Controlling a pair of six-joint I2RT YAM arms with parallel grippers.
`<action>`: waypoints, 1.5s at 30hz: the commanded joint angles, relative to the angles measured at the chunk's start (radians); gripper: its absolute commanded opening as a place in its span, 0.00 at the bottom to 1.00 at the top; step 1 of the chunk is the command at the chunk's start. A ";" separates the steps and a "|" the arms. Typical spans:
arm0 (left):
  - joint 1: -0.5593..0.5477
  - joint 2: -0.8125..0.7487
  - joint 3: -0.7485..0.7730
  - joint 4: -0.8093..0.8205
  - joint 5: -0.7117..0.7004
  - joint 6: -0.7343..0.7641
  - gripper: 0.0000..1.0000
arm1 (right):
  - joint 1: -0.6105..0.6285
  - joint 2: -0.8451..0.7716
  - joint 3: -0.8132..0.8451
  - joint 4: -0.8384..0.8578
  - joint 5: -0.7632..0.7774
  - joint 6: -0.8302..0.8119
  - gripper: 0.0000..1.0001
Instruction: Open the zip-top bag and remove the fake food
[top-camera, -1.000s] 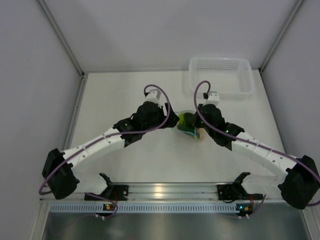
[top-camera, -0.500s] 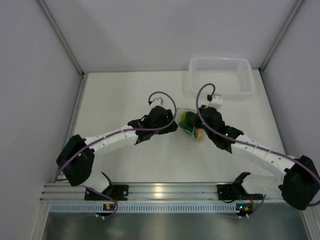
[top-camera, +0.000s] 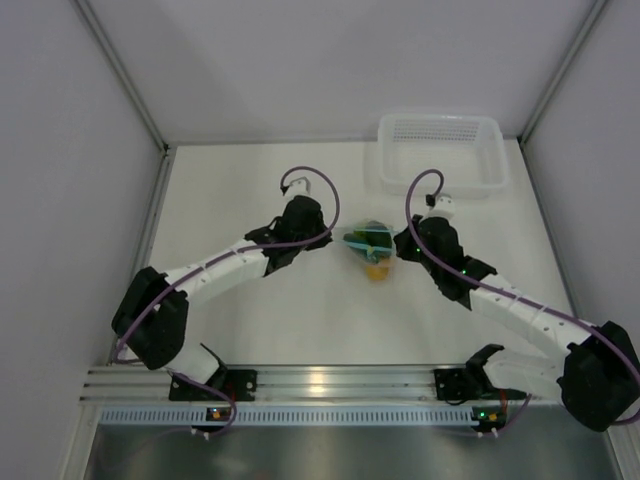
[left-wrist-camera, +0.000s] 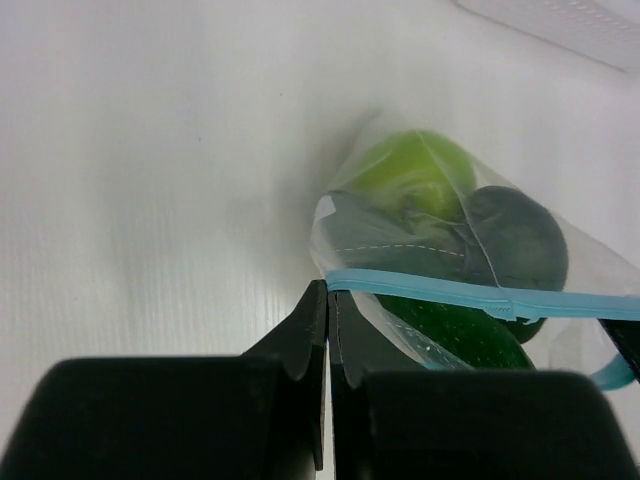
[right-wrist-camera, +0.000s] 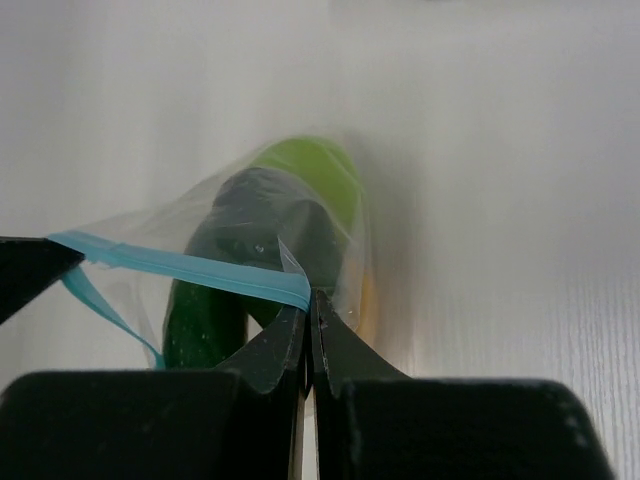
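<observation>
The arms have drawn apart, stretching the bag (top-camera: 368, 245) just right of the middle of the table (top-camera: 240, 320). The left gripper (left-wrist-camera: 322, 295) and right gripper (right-wrist-camera: 308, 300) each clamp one lip, pulling opposite ways to part the zip. The food (left-wrist-camera: 420, 175) remains inside.

The clear, crinkly bag (top-camera: 368, 250) hangs just right of centre in the top view. Its light blue zip strip (left-wrist-camera: 470, 293) is stretched taut between the left end effector (left-wrist-camera: 327, 300) and right end effector (right-wrist-camera: 310, 305), each pinched onto it. Packed inside are a lime-green ball (left-wrist-camera: 415, 170), a dark green oval (left-wrist-camera: 520, 235), a long cucumber (left-wrist-camera: 450, 330) and, lowest in the top view, an orange fruit (top-camera: 378, 270).
</observation>
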 joint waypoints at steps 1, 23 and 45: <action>0.031 -0.079 0.062 -0.119 -0.176 0.144 0.00 | -0.067 -0.027 -0.019 0.041 0.012 -0.020 0.00; -0.139 0.065 0.327 -0.330 0.117 0.387 0.00 | -0.084 0.010 -0.013 0.120 -0.361 -0.051 0.22; -0.141 0.045 0.307 -0.322 0.127 0.281 0.00 | 0.081 0.232 0.030 0.238 -0.226 -0.025 0.25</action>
